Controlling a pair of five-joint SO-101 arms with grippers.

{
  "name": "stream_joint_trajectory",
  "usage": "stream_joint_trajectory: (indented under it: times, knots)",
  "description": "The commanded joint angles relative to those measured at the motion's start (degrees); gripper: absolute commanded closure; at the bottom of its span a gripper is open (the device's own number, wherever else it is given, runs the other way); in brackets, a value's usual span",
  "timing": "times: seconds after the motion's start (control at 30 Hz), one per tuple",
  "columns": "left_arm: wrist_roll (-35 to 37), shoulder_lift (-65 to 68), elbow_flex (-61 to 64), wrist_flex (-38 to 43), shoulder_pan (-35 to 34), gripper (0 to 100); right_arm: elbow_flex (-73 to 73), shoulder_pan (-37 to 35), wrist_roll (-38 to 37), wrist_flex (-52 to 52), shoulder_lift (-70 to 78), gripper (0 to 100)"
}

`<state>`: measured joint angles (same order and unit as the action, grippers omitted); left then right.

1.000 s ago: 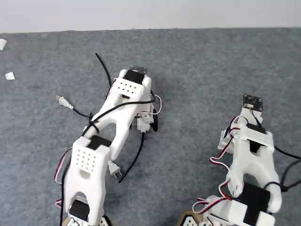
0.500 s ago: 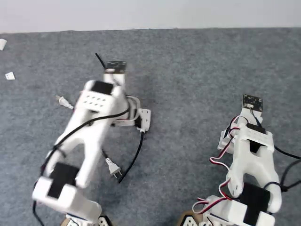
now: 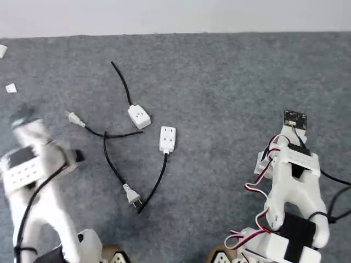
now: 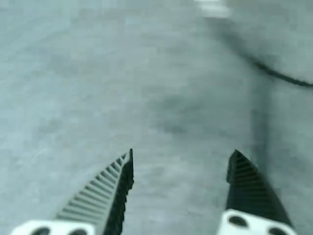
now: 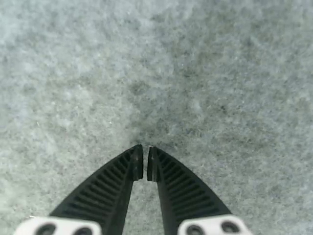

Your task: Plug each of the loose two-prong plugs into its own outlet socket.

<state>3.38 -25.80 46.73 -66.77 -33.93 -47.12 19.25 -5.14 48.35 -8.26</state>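
Two white outlet sockets lie on the grey carpet, one (image 3: 139,116) on a black cord running toward the back, the other (image 3: 167,138) just to its right. One two-prong plug (image 3: 71,116) lies to their left and another (image 3: 131,196) lies nearer the front, both loose on black cords. My left arm (image 3: 30,170) stands at the far left, away from the sockets. Its gripper (image 4: 181,164) is open over bare carpet, with a black cord (image 4: 281,76) beyond it. My right gripper (image 5: 145,162) is shut and empty above bare carpet; its arm (image 3: 293,181) is at the right.
Two small white scraps (image 3: 11,87) lie at the back left of the carpet. A pale wall (image 3: 175,16) borders the carpet's far edge. Open carpet (image 3: 230,98) separates the sockets from the right arm.
My left arm has swung from over the two sockets out to the far left, uncovering both sockets and the cords. The right arm has not moved.
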Motion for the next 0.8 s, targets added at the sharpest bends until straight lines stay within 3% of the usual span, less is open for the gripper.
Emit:
stream_joint_trajectory:
  times: [0.0, 0.1, 0.2, 0.43, 0.57, 0.77]
  knots:
    - [-1.0, -2.5, 4.5, 6.3, -8.9, 71, 4.4, -2.9, 0.1, 3.2, -0.6, 95.9]
    - [-1.1, -2.4, 6.9, 10.5, -13.6, 71, 6.3, -10.7, 1.8, 7.9, -2.6, 96.1]
    - [-1.7, -2.4, 10.0, 14.1, -16.3, 71, 9.1, -22.9, 2.3, 13.4, -7.2, 96.1]
    - [-11.6, -2.5, 14.1, 13.0, -17.8, 71, 17.8, -48.9, 2.4, 22.5, -17.5, 95.7]
    - [-11.6, -2.5, 14.4, 15.8, -17.8, 71, 19.5, -61.5, 2.3, 20.2, -17.8, 95.7]
    - [-11.6, -2.5, 15.1, 19.5, -17.3, 71, 19.2, -72.3, 6.3, 8.9, -9.5, 95.9]
